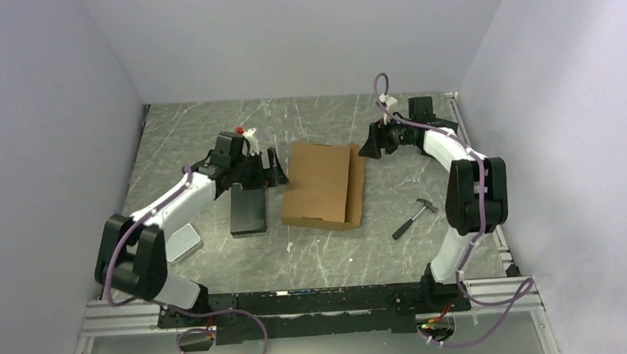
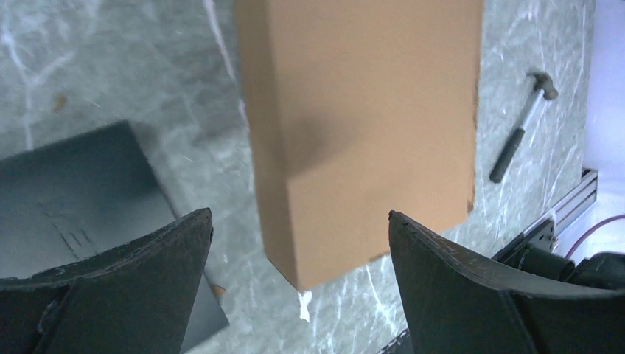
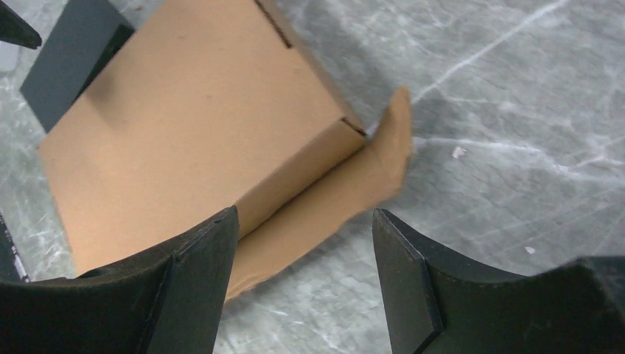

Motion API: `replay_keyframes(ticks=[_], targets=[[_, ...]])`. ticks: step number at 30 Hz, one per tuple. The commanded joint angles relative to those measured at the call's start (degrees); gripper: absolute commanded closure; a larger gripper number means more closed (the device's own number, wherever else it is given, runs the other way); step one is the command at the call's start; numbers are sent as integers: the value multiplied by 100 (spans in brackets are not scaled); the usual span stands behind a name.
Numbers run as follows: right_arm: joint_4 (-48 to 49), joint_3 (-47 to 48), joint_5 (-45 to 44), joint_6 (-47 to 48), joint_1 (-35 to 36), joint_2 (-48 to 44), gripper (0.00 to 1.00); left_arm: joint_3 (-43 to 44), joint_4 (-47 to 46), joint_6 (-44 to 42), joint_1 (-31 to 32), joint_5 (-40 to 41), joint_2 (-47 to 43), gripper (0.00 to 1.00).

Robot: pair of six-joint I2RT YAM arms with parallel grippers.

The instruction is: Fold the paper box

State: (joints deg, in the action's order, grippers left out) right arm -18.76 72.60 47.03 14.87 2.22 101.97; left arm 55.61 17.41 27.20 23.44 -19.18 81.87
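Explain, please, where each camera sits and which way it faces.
Top: high behind the robot, looking down on the box; left arm and right arm show.
Left wrist: on the left arm, facing right over the box to the hammer; open left claw shows.
Right wrist: on the right arm, facing left over the box; open right claw shows.
Both wrists share the box.

A black block [image 1: 248,208], grey tin [image 1: 182,242] and hammer [image 1: 413,218] lie apart.
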Motion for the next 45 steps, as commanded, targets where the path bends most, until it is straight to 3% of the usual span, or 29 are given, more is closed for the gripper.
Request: replay_keyframes(ticks=[1, 6, 15, 21, 28, 39, 42, 45], targets=[[70, 480, 168, 85, -235, 387, 29, 533, -563, -250, -427, -946, 815, 5], [-53, 694, 487, 412, -476, 732, 29, 1689, -20, -614, -437, -1213, 2006, 6], [168, 1408, 656, -333, -486, 1696, 30, 3268, 767, -949, -441, -1410, 3557, 19], [-334, 1819, 666, 286, -486, 1973, 31, 4031, 1270, -1423, -437, -1483, 4127, 23], [-527, 1639, 528, 806, -526, 1877, 33, 4950, 1800, -1995, -437, -1760, 4850, 41], [-387, 1047, 1361, 1165, -787, 787, 34, 5333, 1709, -2868, -141, -1948, 5052, 41], [-460, 1119, 1293, 1137, -499, 566, 31, 5288, 1464, -2276, -152, -1197, 4871, 38], [-558, 1382, 1124, 941, -263, 624, 29, 4536, 570, -1459, -377, -326, 4043, 33]])
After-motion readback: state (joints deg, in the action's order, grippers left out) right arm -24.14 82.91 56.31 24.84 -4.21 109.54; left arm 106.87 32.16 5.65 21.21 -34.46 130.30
